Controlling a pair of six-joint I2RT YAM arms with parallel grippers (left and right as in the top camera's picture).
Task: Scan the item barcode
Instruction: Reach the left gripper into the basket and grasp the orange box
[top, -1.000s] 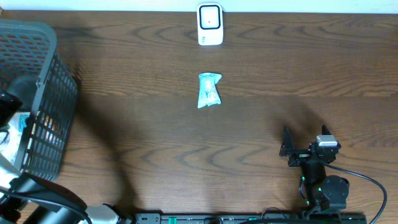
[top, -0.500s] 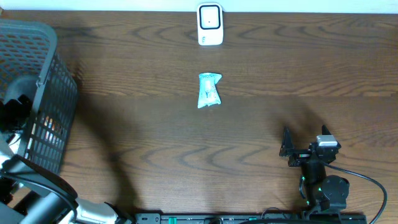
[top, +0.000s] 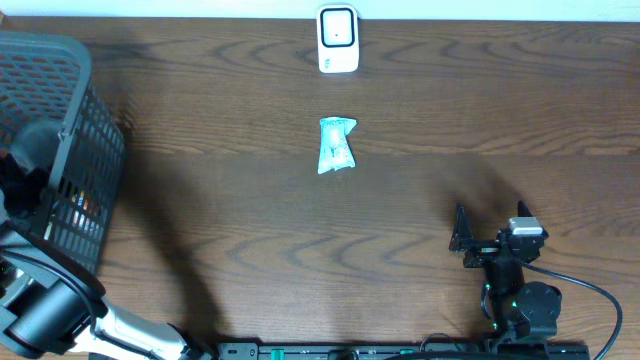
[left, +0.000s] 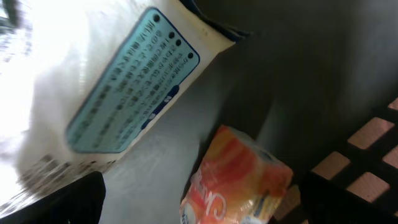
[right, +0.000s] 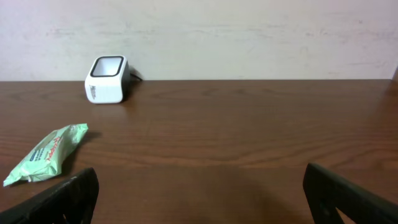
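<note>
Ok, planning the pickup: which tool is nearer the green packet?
Right. The right tool sits right of the green packet; the left tool is inside the basket, far left.

Left arm (top: 40, 318) elbow nearer the lower-left corner than 1 second ago, wrist farther inside basket (top: 97, 170).

Overhead looks down on the scanner (top: 338, 40); right wrist faces it, low and far; left wrist looks close into the basket (top: 70, 170)
</note>
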